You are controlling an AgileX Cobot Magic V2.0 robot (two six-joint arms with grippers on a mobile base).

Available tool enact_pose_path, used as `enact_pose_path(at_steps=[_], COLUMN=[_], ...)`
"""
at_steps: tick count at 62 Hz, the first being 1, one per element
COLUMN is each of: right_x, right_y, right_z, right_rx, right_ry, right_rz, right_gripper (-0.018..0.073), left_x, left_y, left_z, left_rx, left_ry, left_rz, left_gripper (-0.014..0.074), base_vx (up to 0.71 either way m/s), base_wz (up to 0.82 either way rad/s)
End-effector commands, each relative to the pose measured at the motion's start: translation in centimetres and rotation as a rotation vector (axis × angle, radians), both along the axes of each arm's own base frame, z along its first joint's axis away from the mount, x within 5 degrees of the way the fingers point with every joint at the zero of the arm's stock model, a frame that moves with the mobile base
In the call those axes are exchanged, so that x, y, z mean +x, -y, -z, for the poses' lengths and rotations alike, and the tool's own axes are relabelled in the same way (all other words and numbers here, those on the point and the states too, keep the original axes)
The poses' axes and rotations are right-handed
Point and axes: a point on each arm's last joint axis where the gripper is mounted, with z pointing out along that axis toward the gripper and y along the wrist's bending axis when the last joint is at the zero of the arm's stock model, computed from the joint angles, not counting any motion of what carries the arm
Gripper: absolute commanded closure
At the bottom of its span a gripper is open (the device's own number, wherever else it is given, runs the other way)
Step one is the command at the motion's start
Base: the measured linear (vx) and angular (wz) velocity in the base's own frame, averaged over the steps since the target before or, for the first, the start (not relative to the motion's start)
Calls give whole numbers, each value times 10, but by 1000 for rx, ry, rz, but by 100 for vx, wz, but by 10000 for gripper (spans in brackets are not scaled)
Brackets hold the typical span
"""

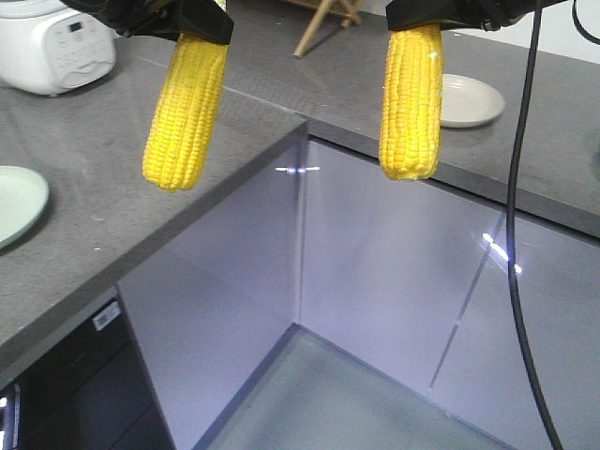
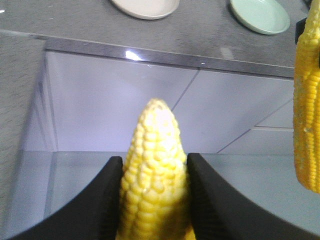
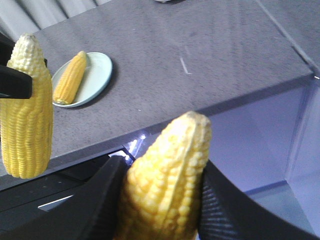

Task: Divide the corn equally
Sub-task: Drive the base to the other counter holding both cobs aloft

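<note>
Two corn cobs hang upright over the gap between two grey counters. My left gripper [image 1: 180,21] is shut on the top of one cob [image 1: 186,108], whose pale tip shows between the black fingers [image 2: 102,200] in the left wrist view [image 2: 155,170]. My right gripper [image 1: 437,13] is shut on the other cob [image 1: 411,103], which also shows in its own wrist view [image 3: 167,185]. A third cob [image 3: 70,77] lies on a light green plate [image 3: 97,75] on the left counter. Each wrist view also catches the other arm's cob [image 2: 307,100] [image 3: 25,110].
A cream plate [image 1: 473,101] sits on the right counter, and beside it a second green plate [image 2: 260,15] holds nothing. A white rice cooker [image 1: 52,42] stands at the back left. A black cable [image 1: 514,234] hangs at the right. Glossy cabinet fronts form a corner below.
</note>
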Motion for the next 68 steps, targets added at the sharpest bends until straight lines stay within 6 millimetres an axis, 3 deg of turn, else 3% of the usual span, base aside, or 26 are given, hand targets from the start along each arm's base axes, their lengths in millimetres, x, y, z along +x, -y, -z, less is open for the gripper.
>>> enact_pose_path(at_steps=[1,68], right_x=[-21,-21], right_y=[-1,-1], right_z=[-25,-25], right_rx=[38,38], right_ry=[61,61], right_rz=[-35,-35], right_gripper=[564,564], left_x=[-22,-22], left_y=[-1,-1], left_z=[-30,-30], left_rx=[-69,-68], left_ry=[83,84], left_rz=[14,15], left_gripper=[604,604], base_vx=[-6,-4], base_wz=[-41,-35])
